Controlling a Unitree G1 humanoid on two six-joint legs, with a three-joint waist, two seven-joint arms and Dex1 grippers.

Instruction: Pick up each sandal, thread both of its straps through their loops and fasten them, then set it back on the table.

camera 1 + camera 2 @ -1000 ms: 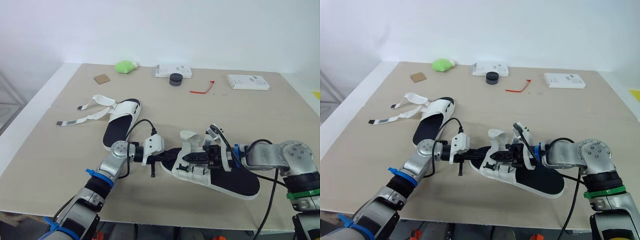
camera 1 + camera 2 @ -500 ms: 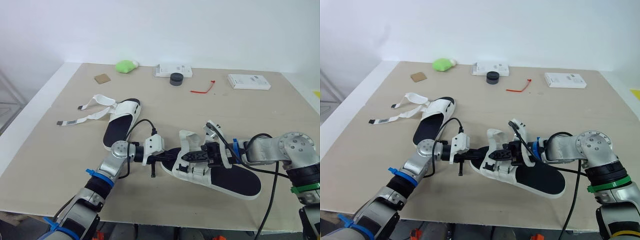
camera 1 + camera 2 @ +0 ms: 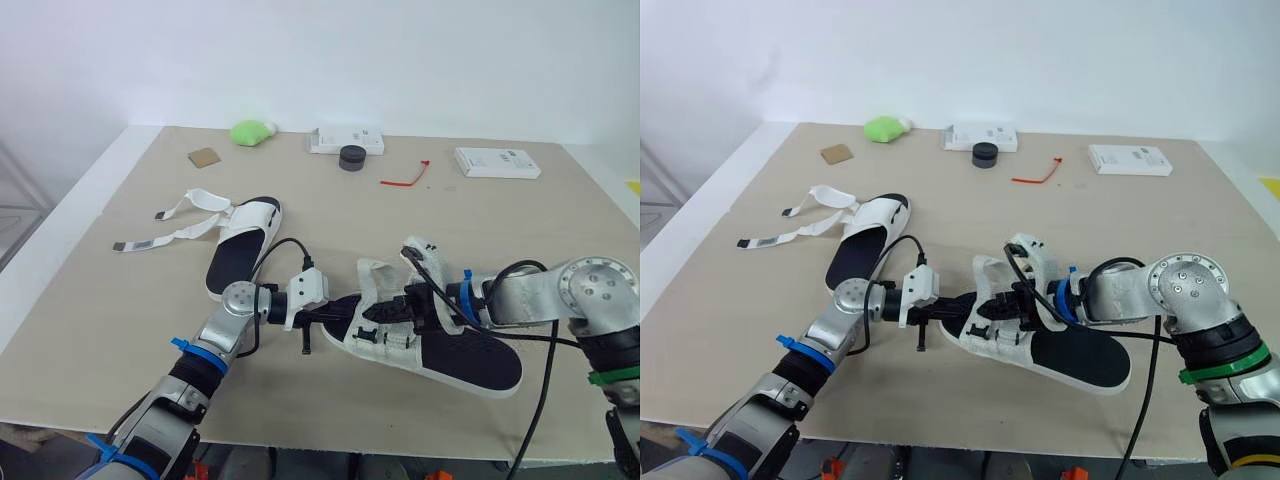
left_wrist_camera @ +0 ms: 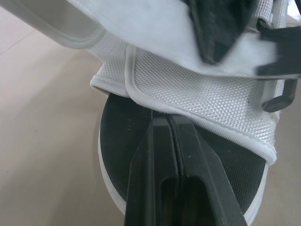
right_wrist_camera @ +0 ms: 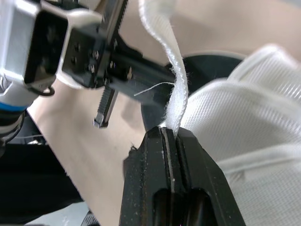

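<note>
One white sandal with a black insole (image 3: 470, 355) lies near the table's front, toe pointing left. My left gripper (image 3: 343, 311) rests shut on the toe end of that insole (image 4: 122, 127), tips just under the front band (image 4: 197, 89). My right gripper (image 3: 388, 311) reaches over the sandal from the right and is shut on its white strap (image 5: 172, 70), which rises from between the fingertips (image 5: 188, 136). The second sandal (image 3: 244, 246) lies flat further left, both straps (image 3: 170, 225) spread loose on the table.
Along the back of the table sit a green lump (image 3: 252, 132), a brown card (image 3: 204, 157), a white box (image 3: 345, 141) with a black round cap (image 3: 351, 158) in front, a red tie (image 3: 405, 178) and another white box (image 3: 497, 163).
My right gripper has turned a little over the sandal, staying shut on the strap. The left arm and the second sandal have stayed put.
</note>
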